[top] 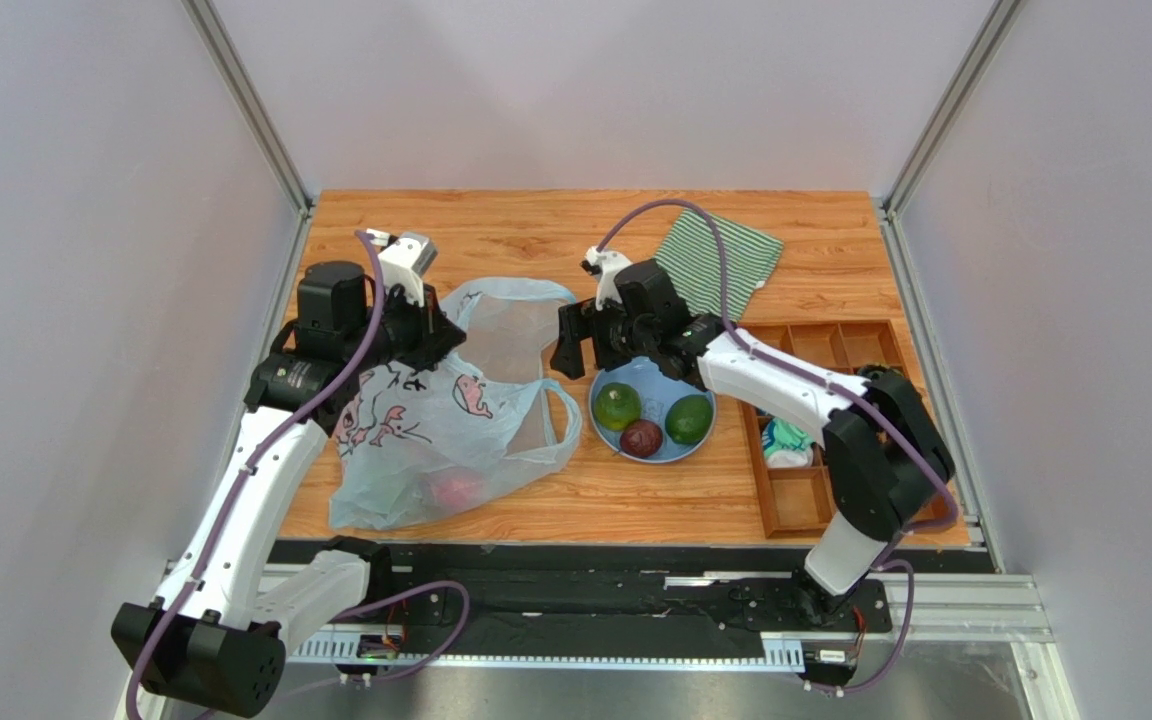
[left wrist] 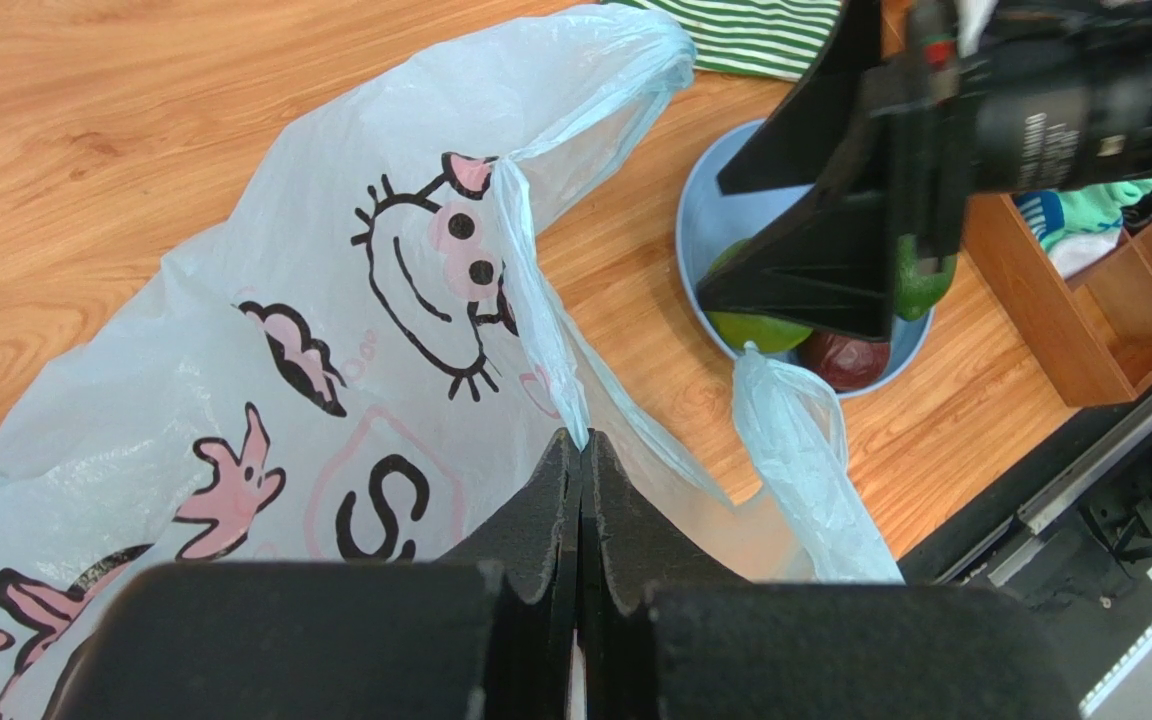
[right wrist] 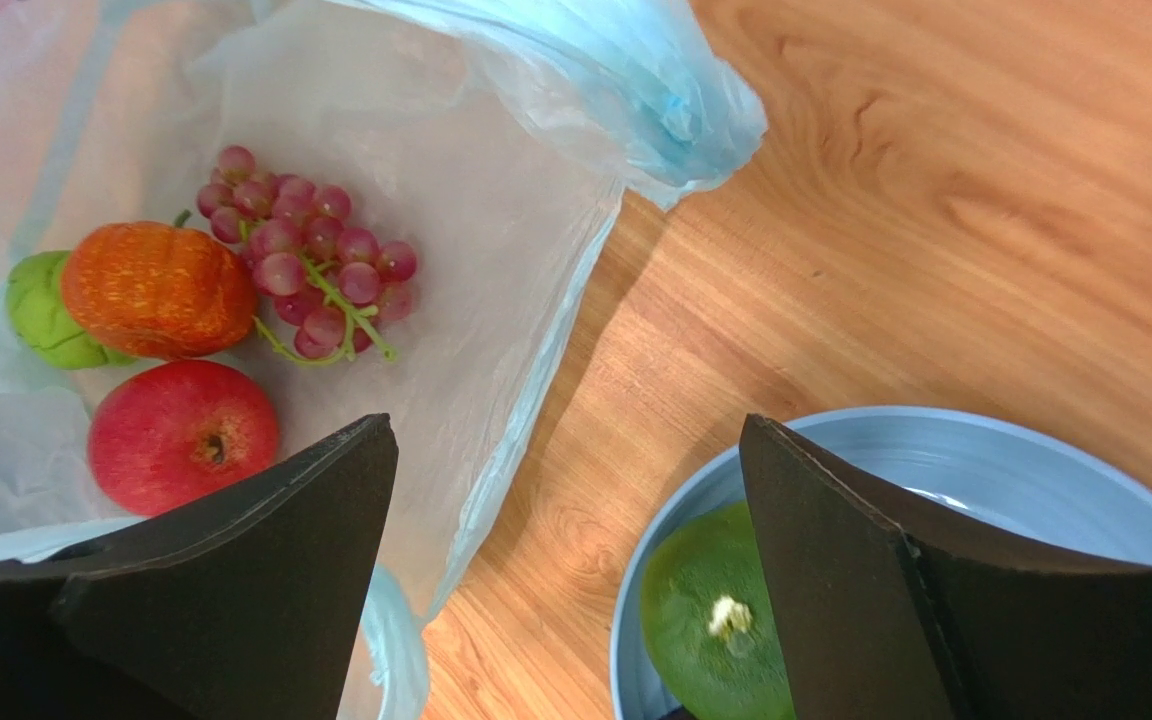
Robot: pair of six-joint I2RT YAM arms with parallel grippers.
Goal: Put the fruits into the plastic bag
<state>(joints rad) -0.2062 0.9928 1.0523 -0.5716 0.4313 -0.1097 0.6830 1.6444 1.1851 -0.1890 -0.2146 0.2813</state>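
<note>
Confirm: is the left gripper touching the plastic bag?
Touching. In the left wrist view the left gripper is shut, and the rim of the plastic bag runs straight into its closed fingertips with no gap.

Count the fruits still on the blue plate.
3. A dark green fruit on the blue plate's left, another on its right, a dark purple one at the near edge between them. The right gripper overhangs the far rim and may hide more.

The left arm (top: 244, 488) and right arm (top: 778, 387) look alike to me: glossy white link shells between chunky black joints, a purple cable (top: 668, 204) trailing along each, and matte black wedge-shaped fingers (right wrist: 237, 585) at the tips.
</note>
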